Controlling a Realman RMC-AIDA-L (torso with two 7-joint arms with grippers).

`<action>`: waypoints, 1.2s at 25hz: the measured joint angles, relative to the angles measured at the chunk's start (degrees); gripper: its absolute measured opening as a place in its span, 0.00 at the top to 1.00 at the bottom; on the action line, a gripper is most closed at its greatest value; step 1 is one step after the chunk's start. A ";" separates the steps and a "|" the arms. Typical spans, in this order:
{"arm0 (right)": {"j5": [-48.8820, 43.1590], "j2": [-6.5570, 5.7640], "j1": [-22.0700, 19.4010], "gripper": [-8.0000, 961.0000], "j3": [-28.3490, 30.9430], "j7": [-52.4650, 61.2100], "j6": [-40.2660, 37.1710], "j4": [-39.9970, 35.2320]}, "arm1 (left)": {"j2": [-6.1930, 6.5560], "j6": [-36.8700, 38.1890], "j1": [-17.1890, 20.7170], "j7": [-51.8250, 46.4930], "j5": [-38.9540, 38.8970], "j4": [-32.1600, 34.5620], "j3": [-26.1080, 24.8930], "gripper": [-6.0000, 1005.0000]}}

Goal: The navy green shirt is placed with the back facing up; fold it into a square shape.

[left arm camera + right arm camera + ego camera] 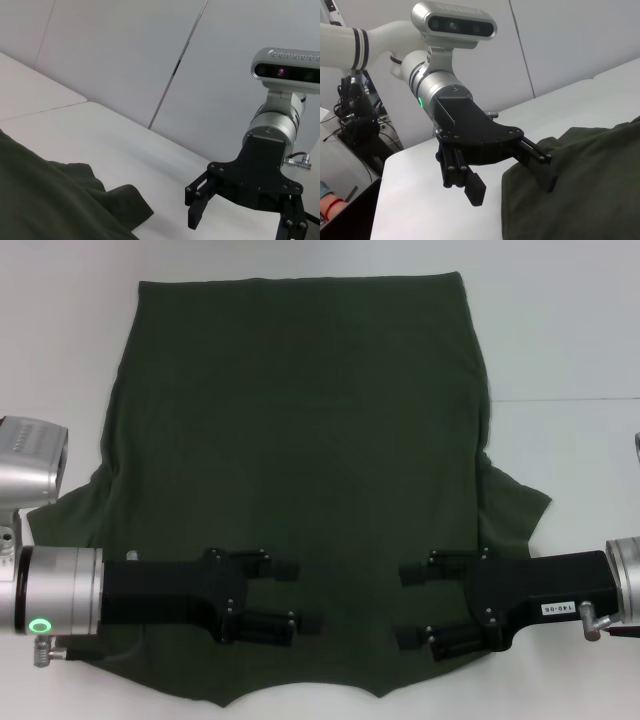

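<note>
1. nearest the head camera, the left tool (pixel 300 596) and the right tool (pixel 412 605) hover over the near part of the navy green shirt (pixel 300 440), pointing at each other across its middle, well apart.
2. left tool: released, its two black fingers spread with a clear gap, one finger (pixel 283 569) farther from the robot and the other nearer; it grasps nothing. the right wrist view shows it (pixel 515 182) splayed above the shirt's edge (pixel 580 185).
3. right tool: also released, fingers parted and empty; the left wrist view shows it (pixel 240 212) above the bare tabletop (pixel 100 135), beside the shirt's sleeve (pixel 115 200).
4. the shirt lies spread flat on the white tabletop (pixel 570 340), plain side up, its straight hem at the far edge and the wavy neck end nearest the robot.
5. one short sleeve (pixel 515 510) sticks out on the robot's right; the other sleeve (pixel 85 500) lies on the left, partly under the left arm.
</note>
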 joint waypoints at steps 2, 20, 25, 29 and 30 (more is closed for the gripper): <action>-0.01 0.00 0.03 0.04 0.00 0.00 0.00 0.00 | 0.00 -0.05 -0.05 0.00 0.00 0.00 0.00 0.10; -0.24 0.00 0.29 0.04 0.00 0.00 0.41 0.03 | 0.09 -0.17 -0.23 0.00 -0.15 0.00 -0.04 0.10; -0.14 0.05 0.34 0.04 0.01 0.00 1.09 0.10 | 0.10 -0.30 -0.34 -1.74 -1.40 0.00 -6.25 0.10; -0.07 0.09 0.41 0.04 0.01 0.00 1.45 0.12 | 0.80 -2.81 -0.34 -7.86 -3.85 -0.54 -15.79 0.10; -0.05 0.09 0.41 0.04 0.12 0.08 1.52 0.12 | 1.02 -3.73 -0.26 -9.34 -4.35 -0.65 -17.41 0.10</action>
